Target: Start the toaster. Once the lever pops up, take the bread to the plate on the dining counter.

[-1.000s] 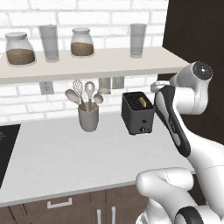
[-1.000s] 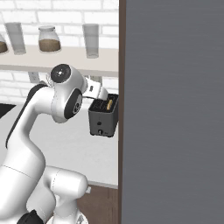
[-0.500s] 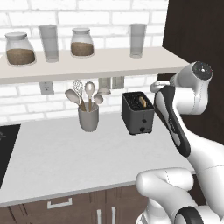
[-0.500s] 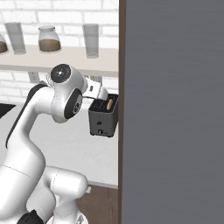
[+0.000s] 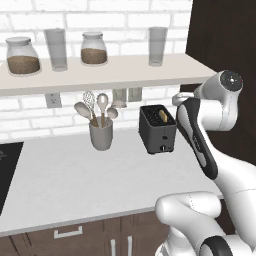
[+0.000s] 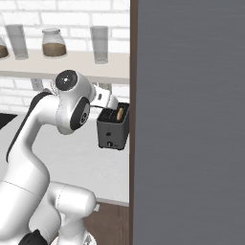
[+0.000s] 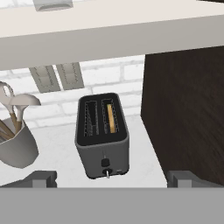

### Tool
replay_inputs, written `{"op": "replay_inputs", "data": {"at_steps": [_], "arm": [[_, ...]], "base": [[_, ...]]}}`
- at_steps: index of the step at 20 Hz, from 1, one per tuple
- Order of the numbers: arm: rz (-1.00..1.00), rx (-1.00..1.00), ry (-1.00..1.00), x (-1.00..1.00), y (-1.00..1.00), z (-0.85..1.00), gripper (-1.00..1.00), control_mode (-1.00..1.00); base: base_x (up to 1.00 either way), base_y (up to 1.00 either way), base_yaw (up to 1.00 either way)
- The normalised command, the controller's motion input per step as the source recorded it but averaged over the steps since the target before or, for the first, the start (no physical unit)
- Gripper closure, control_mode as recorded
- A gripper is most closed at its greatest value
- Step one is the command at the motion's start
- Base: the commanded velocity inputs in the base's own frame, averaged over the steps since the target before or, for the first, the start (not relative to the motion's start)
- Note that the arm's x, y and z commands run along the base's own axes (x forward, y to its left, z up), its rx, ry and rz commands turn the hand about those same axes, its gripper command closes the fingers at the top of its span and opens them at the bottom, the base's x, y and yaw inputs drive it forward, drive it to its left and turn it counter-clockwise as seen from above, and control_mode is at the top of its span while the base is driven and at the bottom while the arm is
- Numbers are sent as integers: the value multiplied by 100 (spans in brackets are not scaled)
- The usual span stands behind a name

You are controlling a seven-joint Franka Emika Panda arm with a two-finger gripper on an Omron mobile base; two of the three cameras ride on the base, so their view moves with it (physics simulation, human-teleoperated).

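The dark toaster stands on the white worktop against the brick wall. The bread sits down in its right slot as a thin tan slice. On the narrow front face, the lever is above a small pale knob. My gripper is open, above and in front of the toaster, with one fingertip on each side and nothing between them. The plate and the dining counter are out of view.
A grey crock of utensils stands left of the toaster. A shelf with jars and glasses hangs low over it. A dark cabinet side rises close on the toaster's right. A black hob lies far left.
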Motion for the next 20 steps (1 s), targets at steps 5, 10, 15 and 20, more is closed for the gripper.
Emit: {"op": "replay_inputs", "data": {"at_steps": [5,10,15,20], "arm": [[0,0,0,0,0,0,-100,-100],[0,0,0,0,0,0,-100,-100],[0,0,0,0,0,0,-100,-100],[0,0,0,0,0,0,-100,-100]], "base": [[0,0,0],[0,0,0],[0,0,0],[0,0,0]]}}
